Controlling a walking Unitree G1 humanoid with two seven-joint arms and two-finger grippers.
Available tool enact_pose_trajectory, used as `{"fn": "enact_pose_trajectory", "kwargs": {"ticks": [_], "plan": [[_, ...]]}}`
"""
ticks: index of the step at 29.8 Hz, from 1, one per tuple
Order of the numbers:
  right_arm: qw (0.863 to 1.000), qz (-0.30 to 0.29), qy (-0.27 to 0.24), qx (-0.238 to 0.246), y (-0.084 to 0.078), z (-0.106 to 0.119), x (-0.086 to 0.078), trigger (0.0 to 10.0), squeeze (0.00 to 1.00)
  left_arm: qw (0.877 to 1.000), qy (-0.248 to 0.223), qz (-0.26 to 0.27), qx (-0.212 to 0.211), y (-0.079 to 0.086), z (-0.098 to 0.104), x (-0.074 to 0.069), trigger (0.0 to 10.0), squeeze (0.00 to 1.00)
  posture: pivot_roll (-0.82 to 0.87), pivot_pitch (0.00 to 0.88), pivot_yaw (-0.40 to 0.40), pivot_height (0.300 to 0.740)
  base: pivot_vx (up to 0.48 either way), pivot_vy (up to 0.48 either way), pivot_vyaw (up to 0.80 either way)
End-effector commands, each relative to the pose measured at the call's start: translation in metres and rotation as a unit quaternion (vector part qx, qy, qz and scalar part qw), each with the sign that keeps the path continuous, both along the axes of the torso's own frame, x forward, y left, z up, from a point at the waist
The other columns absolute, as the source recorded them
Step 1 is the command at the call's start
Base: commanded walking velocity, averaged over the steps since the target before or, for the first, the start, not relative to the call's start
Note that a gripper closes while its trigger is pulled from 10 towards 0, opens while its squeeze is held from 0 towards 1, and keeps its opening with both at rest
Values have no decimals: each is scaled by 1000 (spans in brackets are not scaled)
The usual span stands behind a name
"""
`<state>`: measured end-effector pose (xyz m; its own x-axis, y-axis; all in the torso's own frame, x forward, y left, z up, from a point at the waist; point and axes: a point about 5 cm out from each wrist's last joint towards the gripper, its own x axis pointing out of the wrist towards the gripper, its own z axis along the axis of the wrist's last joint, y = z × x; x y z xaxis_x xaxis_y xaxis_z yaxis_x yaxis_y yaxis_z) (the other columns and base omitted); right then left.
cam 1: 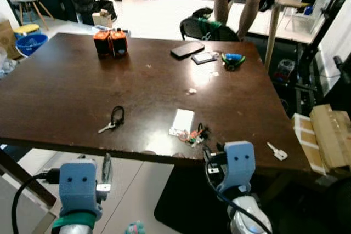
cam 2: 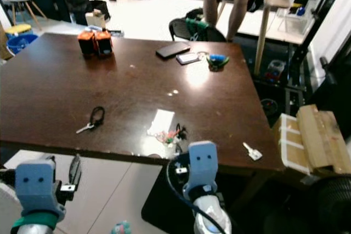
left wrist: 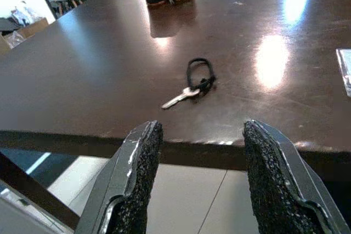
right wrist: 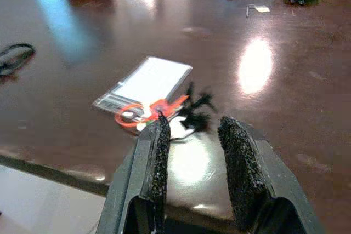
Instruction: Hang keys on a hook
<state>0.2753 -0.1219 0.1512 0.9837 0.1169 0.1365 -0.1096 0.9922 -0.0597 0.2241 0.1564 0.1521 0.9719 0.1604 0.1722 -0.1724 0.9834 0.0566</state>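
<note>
Lying loose: keys (cam 1: 112, 119), table (cam 1: 66, 91)

Table (cam 1: 66, 97): before the robot, bearing everything below
Key on a loop (cam 1: 113, 119): near front edge, left of the card
Card (cam 1: 182, 121): front centre, tangle of tags (cam 1: 196, 135) just right
Loose key (cam 1: 277, 151): front right corner
Two boxes (cam 1: 110, 43): far left
Phone (cam 1: 187, 49): far side, centre

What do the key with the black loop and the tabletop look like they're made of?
The key looks like bare silvery metal with a pale sheen. Its black loop seems a soft cord or strap, matte and limp. The tabletop looks like dark brown wood or veneer with a glossy finish, mirroring bright light patches.
</note>
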Motion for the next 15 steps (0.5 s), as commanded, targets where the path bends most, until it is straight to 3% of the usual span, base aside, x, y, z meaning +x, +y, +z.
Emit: {"fn": "enact_pose_trajectory", "kwargs": {"ticks": [1, 15], "plan": [[1000, -3, 8, 2, -1, -4, -2, 10000, 0, 1000, 14, 3, 2, 2, -6, -3, 10000, 0, -127, 135, 119, 740, 0, 0, 0], [1000, 0, 19, 4, -1, -9, -1, 10000, 0, 1000, 18, -4, -2, 1, -10, -3, 10000, 0, -123, 112, 116, 740, 0, 0, 0]]}}
